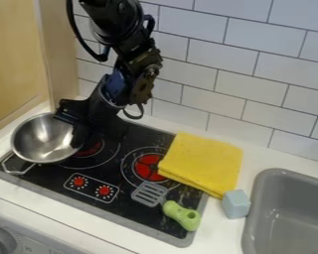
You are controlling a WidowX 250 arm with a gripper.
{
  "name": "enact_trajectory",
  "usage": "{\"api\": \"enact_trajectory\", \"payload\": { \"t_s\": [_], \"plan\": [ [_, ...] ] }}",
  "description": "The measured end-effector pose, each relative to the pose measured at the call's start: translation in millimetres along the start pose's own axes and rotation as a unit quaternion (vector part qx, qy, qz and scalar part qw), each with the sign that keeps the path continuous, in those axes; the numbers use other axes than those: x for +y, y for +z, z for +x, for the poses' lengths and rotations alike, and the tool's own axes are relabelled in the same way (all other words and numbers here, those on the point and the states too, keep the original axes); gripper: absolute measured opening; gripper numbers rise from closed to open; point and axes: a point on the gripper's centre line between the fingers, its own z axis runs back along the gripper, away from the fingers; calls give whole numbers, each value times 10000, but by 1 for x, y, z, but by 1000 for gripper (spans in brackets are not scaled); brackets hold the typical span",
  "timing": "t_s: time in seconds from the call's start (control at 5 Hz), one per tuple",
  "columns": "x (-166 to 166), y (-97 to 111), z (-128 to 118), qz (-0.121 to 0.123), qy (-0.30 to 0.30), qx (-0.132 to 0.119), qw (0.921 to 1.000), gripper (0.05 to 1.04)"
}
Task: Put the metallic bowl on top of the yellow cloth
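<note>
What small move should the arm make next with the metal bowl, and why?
Probably secure a grip on the bowl's rim before any lift: the gripper is right at the edge of the metal bowl, but a firm hold can't be confirmed. The bowl is at the stove's left side, while the yellow cloth lies over its right edge.

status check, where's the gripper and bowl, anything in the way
Gripper at rim of metallic bowl, grip unclear. Bowl at left side of stove, off yellow cloth. Possible snag: blue block by cloth's near corner.
</note>
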Motion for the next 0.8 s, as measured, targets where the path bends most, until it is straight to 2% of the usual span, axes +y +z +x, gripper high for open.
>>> {"api": "enact_trajectory", "payload": {
  "t_s": [0.2,0.4,0.8],
  "plan": [
    [-2,3,-3,47,-126,37,9999,57],
    [-16,19,-1,25,-305,-139,9994,57],
    [-54,68,18,-264,-594,-782,9948,57]
  ]
}}
